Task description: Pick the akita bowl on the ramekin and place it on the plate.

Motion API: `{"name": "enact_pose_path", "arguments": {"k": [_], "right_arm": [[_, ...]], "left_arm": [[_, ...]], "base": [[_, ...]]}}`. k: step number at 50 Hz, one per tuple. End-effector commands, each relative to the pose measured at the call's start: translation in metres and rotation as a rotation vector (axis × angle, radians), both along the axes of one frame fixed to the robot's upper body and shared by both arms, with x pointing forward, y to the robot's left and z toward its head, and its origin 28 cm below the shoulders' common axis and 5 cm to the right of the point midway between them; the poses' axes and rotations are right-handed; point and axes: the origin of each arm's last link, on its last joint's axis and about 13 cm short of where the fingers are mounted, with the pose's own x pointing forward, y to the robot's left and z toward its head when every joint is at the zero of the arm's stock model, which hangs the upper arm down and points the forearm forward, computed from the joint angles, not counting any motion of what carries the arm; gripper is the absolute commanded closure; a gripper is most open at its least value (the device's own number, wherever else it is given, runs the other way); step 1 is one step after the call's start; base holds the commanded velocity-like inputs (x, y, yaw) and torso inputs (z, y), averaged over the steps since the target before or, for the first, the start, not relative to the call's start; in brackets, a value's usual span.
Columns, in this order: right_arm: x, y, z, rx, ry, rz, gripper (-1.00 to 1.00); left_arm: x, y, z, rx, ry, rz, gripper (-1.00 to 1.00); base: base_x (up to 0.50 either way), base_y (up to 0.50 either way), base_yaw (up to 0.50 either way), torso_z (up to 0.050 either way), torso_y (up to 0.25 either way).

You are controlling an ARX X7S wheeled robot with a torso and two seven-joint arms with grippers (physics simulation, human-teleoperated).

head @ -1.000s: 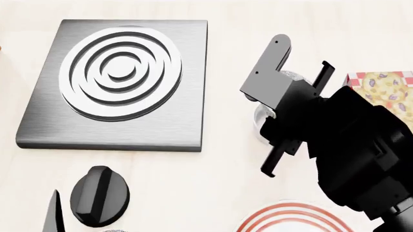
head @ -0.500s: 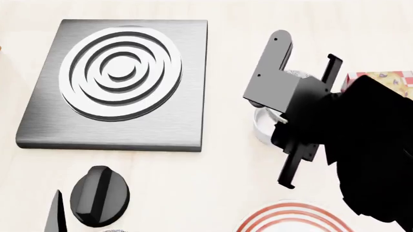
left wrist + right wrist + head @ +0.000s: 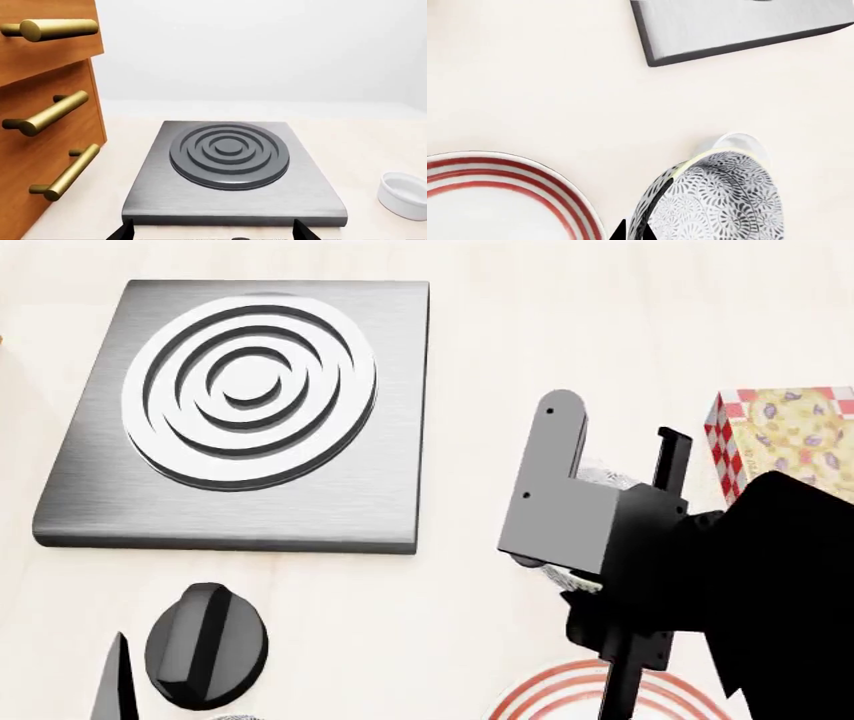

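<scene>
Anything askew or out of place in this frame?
Nothing spilled or damaged. The akita bowl hangs tilted in the right gripper, clear of the ramekin and not yet over the plate.

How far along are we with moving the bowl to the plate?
Done: the bowl is off the ramekin, which shows empty in the left wrist view. In hand: the right gripper holds the bowl between ramekin and plate. Left: carry it over the plate, set it down, release.
</scene>
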Motion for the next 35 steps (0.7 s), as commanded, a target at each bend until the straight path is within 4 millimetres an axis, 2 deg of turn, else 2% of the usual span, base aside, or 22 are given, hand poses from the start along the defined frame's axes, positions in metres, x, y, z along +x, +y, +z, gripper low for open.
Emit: {"name": "enact_pose_path", "arguments": {"k": [1,6,12,24,35], "right_arm": [[-0.023,-0.004,-0.007,-0.014,0.028,0.044,1.0],[-0.04,-0.011,0.0,-0.021,0.033,0.04,1.0],[-0.05,-0.016,0.002,-0.02,0.032,0.035,1.0],[-0.081,-0.016,-0.02,-0.008,0.086,0.099,1.0],[-0.089,-0.018,-0.031,-0.003,0.122,0.11,1.0]], "left_arm": [[0.0,0.0,0.0,0.003,0.002,0.002,-1.0],[-0.001,0.001,0.001,0.005,-0.002,0.006,-1.0],[-0.001,0.0,0.001,0.008,-0.001,0.006,-1.0],[0.0,0.002,0.001,0.008,-0.004,0.014,-1.0],[-0.001,0.002,0.001,0.01,-0.003,0.016,-1.0]], "base": [[0.0,0.0,0.0,0.0,0.0],[0.0,0.0,0.0,0.0,0.0],[0.0,0.0,0.0,0.0,0.0],[0.0,0.0,0.0,0.0,0.0],[0.0,0.0,0.0,0.0,0.0]]}}
